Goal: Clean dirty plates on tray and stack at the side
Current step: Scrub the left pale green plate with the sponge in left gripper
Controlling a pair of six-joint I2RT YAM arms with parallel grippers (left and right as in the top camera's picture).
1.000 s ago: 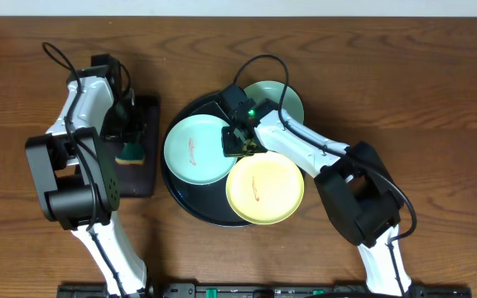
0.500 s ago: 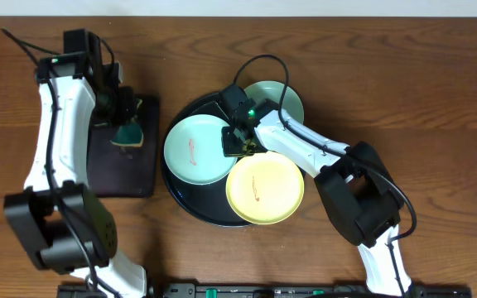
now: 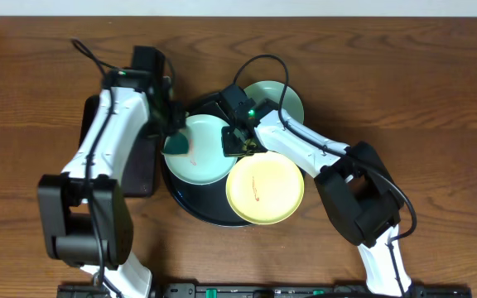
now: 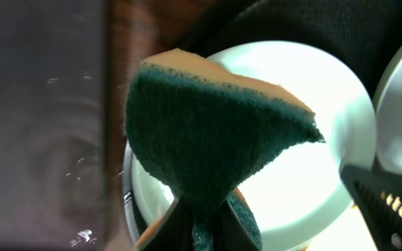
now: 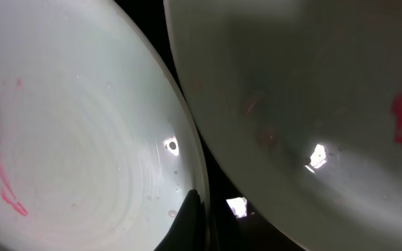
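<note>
Overhead shows the left gripper [image 3: 173, 137] clamped on a teal sponge [image 3: 178, 146], hanging over the left edge of a mint plate [image 3: 209, 159]. The plate's red smear lies just right of the sponge, so the wipe should probably run rightward. It shares the black tray [image 3: 190, 212] with the yellow plate [image 3: 265, 190] and the other mint plate [image 3: 286, 97]. The right gripper [image 3: 240, 142] rests at the first plate's right rim; whether it pinches cannot be told.

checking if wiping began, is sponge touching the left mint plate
Cannot tell. Overhead and left wrist views show sponge overlapping left mint plate, not contact or gap.
</note>
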